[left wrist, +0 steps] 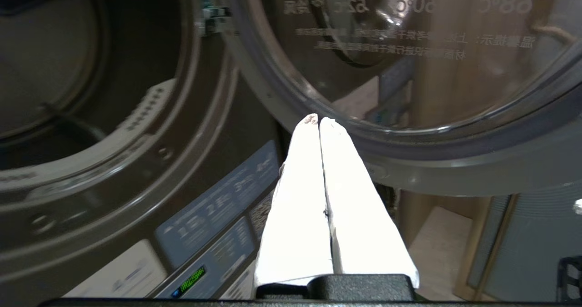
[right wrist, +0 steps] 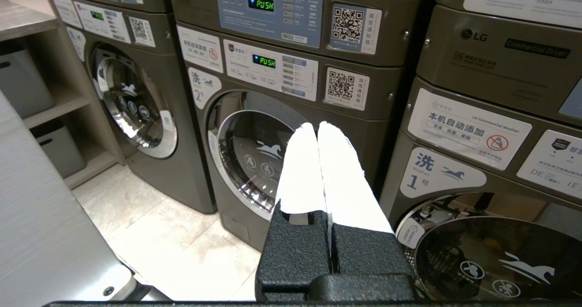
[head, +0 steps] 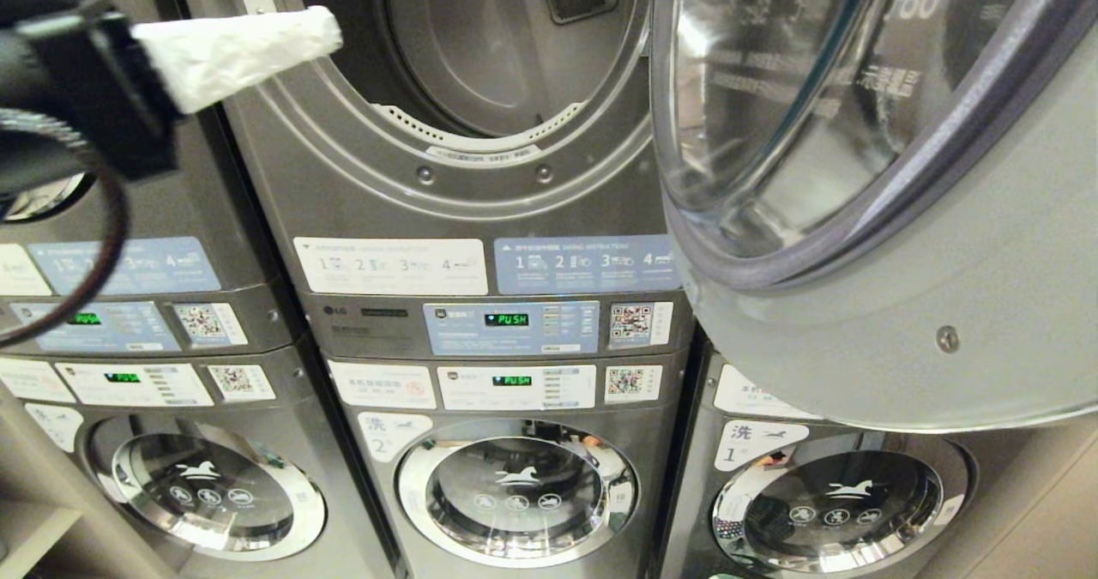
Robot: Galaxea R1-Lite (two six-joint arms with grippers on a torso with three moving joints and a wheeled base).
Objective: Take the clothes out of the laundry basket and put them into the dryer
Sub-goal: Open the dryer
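The dryer is the upper grey machine straight ahead, its round drum mouth open and empty as far as I can see. Its glass door is swung wide to the right. My left gripper reaches in from the upper left, white fingers pressed together and empty, the tips at the left rim of the drum mouth. In the left wrist view the left gripper points at the door's lower rim. My right gripper is shut and empty, held low before the washers. The laundry basket and the clothes are out of view.
Below the dryer sit control panels showing green "PUSH" and a row of front-loading washers with shut doors. More stacked machines stand at the left and right. Shelves with grey bins and tiled floor lie to the left.
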